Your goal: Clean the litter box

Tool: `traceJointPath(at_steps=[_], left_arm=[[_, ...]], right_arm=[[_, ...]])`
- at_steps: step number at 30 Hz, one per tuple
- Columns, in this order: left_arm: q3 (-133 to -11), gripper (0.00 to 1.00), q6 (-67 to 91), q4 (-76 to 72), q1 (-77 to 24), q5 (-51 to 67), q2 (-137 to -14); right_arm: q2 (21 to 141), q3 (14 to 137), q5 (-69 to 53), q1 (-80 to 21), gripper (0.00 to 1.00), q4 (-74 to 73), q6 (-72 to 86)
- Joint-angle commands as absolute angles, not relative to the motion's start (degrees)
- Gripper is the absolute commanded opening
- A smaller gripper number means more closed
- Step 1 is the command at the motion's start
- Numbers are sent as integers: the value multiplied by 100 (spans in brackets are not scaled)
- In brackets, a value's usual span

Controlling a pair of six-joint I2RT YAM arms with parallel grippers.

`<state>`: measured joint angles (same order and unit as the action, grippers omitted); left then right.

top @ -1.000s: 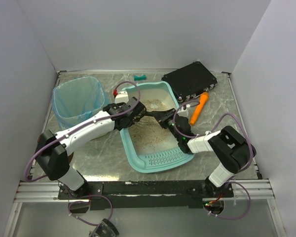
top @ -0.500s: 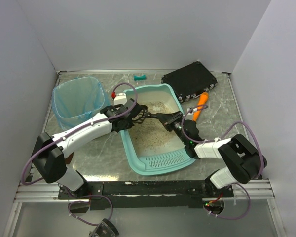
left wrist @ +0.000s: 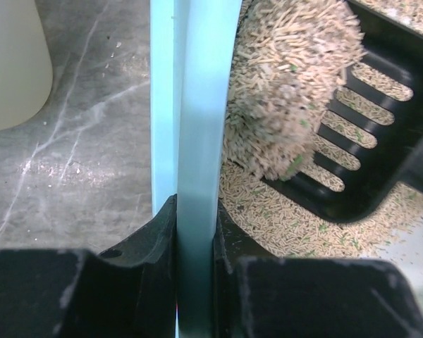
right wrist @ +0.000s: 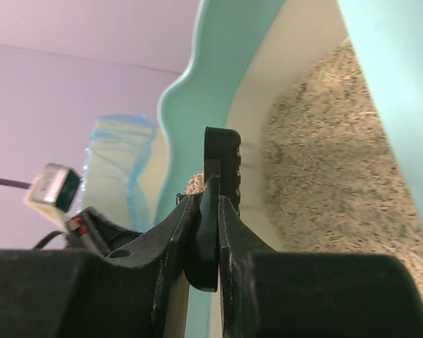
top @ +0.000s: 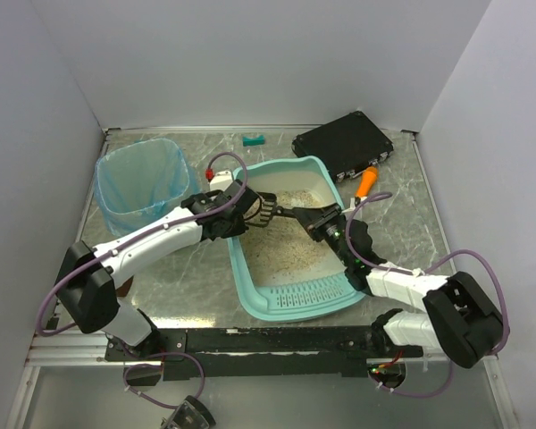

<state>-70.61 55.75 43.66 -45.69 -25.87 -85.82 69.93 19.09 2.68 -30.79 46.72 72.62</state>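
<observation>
The teal litter box (top: 250, 277) lies mid-table, its slotted lip toward me and beige litter (top: 290, 250) inside. My left gripper (top: 238, 212) is shut on its left rim; in the left wrist view the teal rim (left wrist: 197, 141) runs straight between the jaws of the left gripper (left wrist: 196, 211). My right gripper (top: 326, 221) is shut on the handle of a black slotted scoop (top: 266, 211). The scoop (left wrist: 381, 141) carries a clump of litter (left wrist: 285, 77) just above the litter bed. In the right wrist view the scoop handle (right wrist: 210, 239) sits edge-on in the right gripper (right wrist: 206, 204).
A white bin with a blue bag (top: 141, 183) stands left of the box. A black case (top: 344, 143) and an orange tool (top: 366, 181) lie at the back right. A small teal piece (top: 254, 139) rests near the back wall.
The litter box has slid and turned a little to the right. My right arm swung lower and rightward, and the scoop moved slightly right.
</observation>
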Motion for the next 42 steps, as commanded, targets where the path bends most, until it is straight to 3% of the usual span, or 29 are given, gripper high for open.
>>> traceJointPath(at_steps=[1,17,42], left_arm=[[-7111,1,5696,3859,-4368,-2989,-7788],[-6961,1,5378,3199,-4482,-2733,-7471],[-7383,1,6213,3998,-4474,-3533,-7453]], right_arm=[[7153,1986,1169,-2742,0,4921,7066],[8498,2874,1477,-3173,0,5888,7128],[8455,2224,1740,-3023,0,7294,8253]])
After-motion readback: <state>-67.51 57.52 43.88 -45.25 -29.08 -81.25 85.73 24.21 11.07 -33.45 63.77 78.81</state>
